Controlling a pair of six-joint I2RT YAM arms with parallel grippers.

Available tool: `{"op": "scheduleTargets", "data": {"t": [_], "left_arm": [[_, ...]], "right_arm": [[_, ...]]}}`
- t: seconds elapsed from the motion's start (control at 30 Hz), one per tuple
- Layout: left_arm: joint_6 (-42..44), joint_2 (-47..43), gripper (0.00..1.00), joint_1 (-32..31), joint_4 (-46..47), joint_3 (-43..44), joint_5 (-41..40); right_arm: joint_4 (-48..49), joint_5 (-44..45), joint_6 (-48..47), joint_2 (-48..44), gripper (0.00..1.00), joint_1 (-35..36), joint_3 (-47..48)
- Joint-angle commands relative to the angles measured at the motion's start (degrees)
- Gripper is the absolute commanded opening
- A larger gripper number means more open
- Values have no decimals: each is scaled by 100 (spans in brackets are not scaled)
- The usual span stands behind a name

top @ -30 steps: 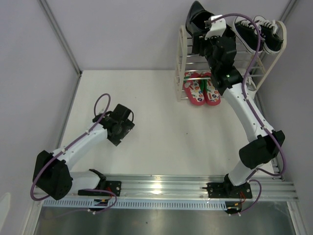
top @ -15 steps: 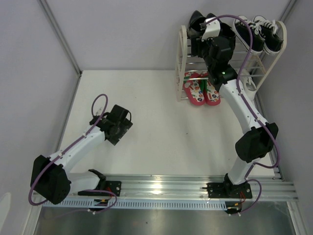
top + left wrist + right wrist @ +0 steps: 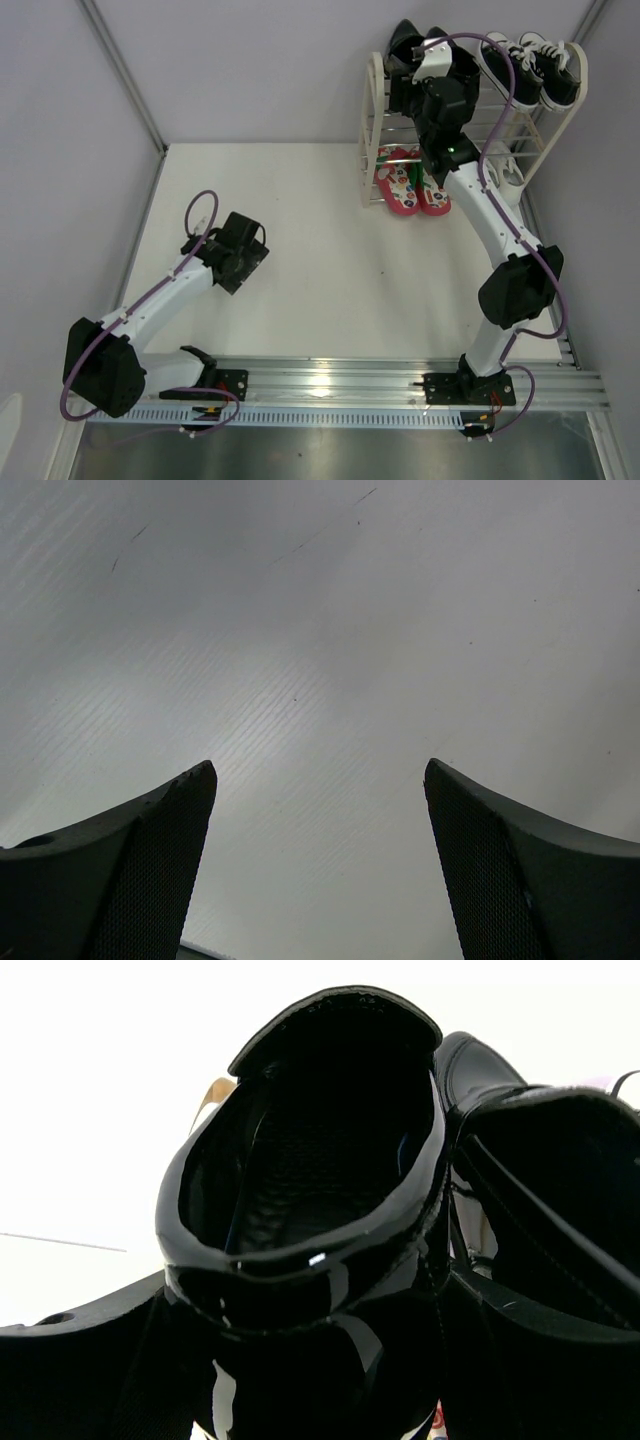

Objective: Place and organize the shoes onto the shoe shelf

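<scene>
Top tier of shoe shelf, left end: glossy black dress shoe, heel pinched in right gripper, second black shoe touching alongside. Same tier, right end: black canvas sneakers. Low in shelf: red flip-flops left, white sneakers right. Well apart from shelf, over table: left gripper, fingers spread, holding nothing.

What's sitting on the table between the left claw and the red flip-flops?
Nothing: the top view shows bare white table from the left claw to the red flip-flops.
</scene>
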Motion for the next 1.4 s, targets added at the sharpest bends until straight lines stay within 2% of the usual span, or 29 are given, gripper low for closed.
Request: {"op": "scheduleTargets", "data": {"t": [0.0, 0.17, 0.2, 0.27, 0.47, 0.6, 0.83, 1.0, 1.13, 1.17, 1.27, 1.37], "left_arm": [[179, -132, 88, 60, 97, -34, -109], [223, -132, 88, 69, 115, -43, -91], [215, -132, 88, 77, 115, -43, -82], [214, -132, 88, 77, 124, -51, -65], [188, -132, 88, 77, 176, -86, 14], [206, -123, 88, 77, 229, -87, 67], [267, -228, 88, 77, 273, -122, 76], [477, -386, 87, 77, 492, -183, 67], [1135, -509, 88, 77, 992, -104, 198], [1651, -579, 88, 77, 1150, -69, 364], [2749, -790, 90, 69, 1924, -7, 821], [3341, -992, 92, 60, 2461, 1, 1341]], "right_arm": [[487, 582, 253, -232, 3, -98, -147], [312, 582, 324, -277, 22, -98, -279], [216, 573, 306, -294, 37, -98, -262], [110, 521, 262, -312, 53, -89, -235], [-22, 477, 17, -417, 82, 16, -34], [-767, 398, -150, -321, 99, 165, 607], [-1059, 486, -388, -479, 99, 368, 1241], [-1077, 108, -484, -786, 99, 394, 1522], [-1174, 353, -616, -1059, 99, 324, 1435], [-1252, 484, -564, -1094, 99, 228, 1417], [-1786, 433, -65, -1112, 99, -387, 1461], [-2035, 433, 95, -1243, 99, -809, 1251]]}}
